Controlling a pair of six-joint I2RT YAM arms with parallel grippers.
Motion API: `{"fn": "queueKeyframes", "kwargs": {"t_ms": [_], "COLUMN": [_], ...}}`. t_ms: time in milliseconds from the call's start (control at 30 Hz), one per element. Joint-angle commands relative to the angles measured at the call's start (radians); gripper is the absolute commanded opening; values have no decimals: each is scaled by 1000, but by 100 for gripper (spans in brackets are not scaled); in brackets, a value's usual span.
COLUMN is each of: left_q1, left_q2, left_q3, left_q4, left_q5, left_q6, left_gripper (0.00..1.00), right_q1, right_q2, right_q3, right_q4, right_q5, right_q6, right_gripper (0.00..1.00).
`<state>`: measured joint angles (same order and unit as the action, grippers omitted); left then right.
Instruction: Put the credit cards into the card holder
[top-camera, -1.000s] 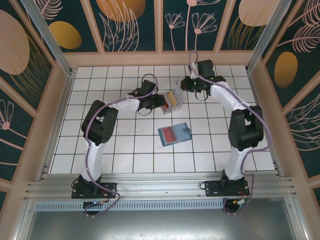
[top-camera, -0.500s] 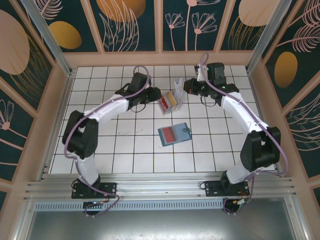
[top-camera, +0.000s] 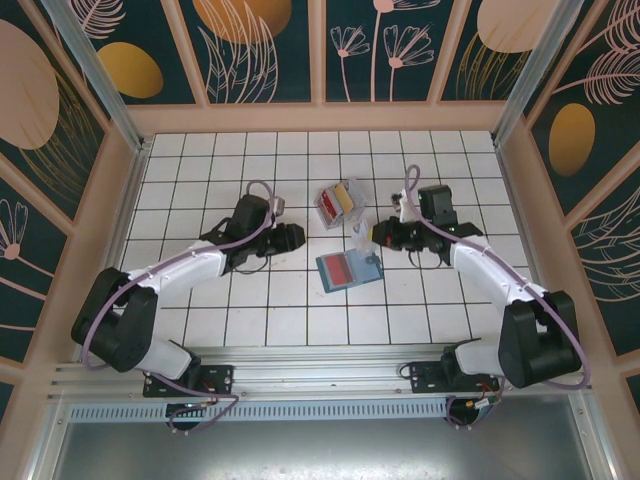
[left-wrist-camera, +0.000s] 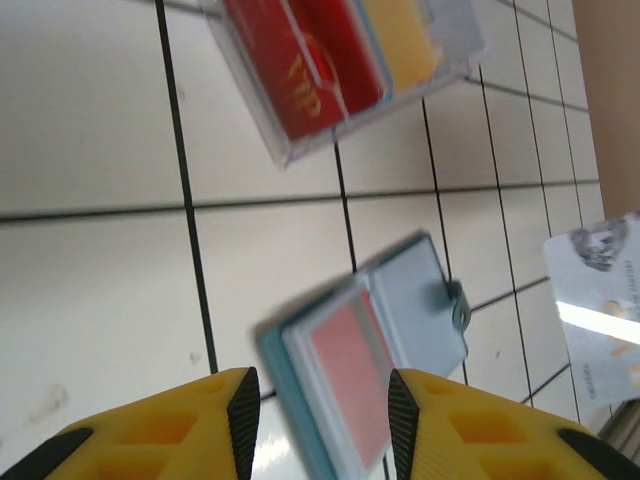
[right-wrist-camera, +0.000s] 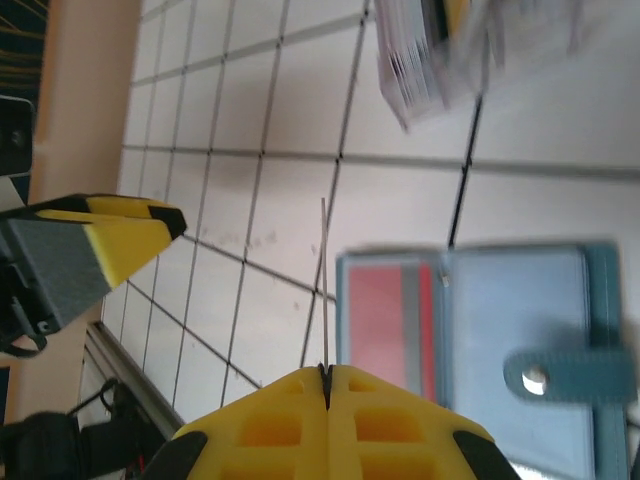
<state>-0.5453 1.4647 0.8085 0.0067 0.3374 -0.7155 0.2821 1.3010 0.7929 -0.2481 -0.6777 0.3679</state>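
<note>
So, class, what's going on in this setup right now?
The right hand is pinching a pale card close to the open blue card holder lying on the tiles. The left hand hovers open nearby, holding nothing. Red and yellow cards sit in a clear box further back.

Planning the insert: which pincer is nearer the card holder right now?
Right. The right pincer, shut on a pale card, is close by the far right corner of the card holder; the left pincer, open, stands farther off to its far left.
</note>
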Motion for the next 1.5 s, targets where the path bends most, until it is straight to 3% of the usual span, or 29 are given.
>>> {"fn": "queueKeyframes", "kwargs": {"t_ms": [0,167,367,1000,1467], "left_q1": [-28,-78,-130,-143,-145], "left_q2": [-54,-14,87,276,331], "left_q3": [-75,-137,-98,-13,1], "left_q4": [94,151,171,179,183], "left_q5": [52,60,43,67,69], "left_q6": [-31,-81,-113,-158,-159], "left_gripper": [41,41,40,38,37], "right_q1": [-5,6,12,15,14], "right_q2": [-50,-50,1,165,248], "right_q3": [-98,-234,-258,-220,-198], "right_q4": [86,210,248,321,334], "right_q5": [-46,-79,-62,-99,-128], "right_q6": [43,110,96,63,25], "right_gripper": [1,1,1,1,1]}}
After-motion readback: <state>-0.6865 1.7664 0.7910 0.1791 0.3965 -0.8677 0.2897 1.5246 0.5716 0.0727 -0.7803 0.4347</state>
